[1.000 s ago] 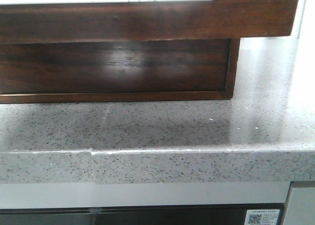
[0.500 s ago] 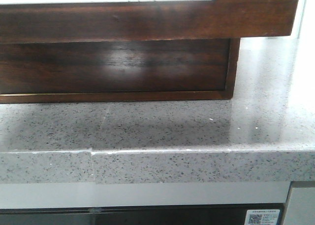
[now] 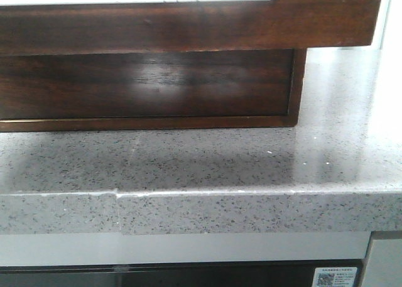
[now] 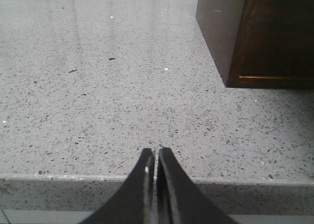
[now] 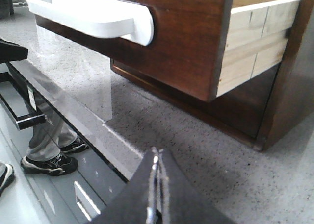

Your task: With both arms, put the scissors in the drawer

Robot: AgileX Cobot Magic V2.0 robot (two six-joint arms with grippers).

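Drawer (image 3: 188, 26) is pulled out of the dark wooden cabinet (image 3: 151, 86), front panel overhanging the grey speckled table (image 3: 207, 161). Long axis of the drawer front runs side to side across the front view; its open end faces the robot. In the right wrist view the pale wood side wall and the white bar handle are clear, but the inside is not.

Scissors: not visible in any view. Cannot tell whether they're inside the drawer or elsewhere, so no direction or axis for them.

Left hand (image 4: 155, 158) has its fingers pressed together, nothing between them, hovering over the near table edge, well apart from the cabinet corner. Right hand (image 5: 155, 160) is likewise pinched closed and empty, low over the table, below and in front of the drawer front.

Risks: the drawer sticks out with both hands low near it, so a rising right hand could knock the overhanging front from underneath. If a push-in follows, an off-centre shove could skew the drawer and jam it. A person's feet (image 5: 54, 158) stand beside the table front, close to the right arm's reach.
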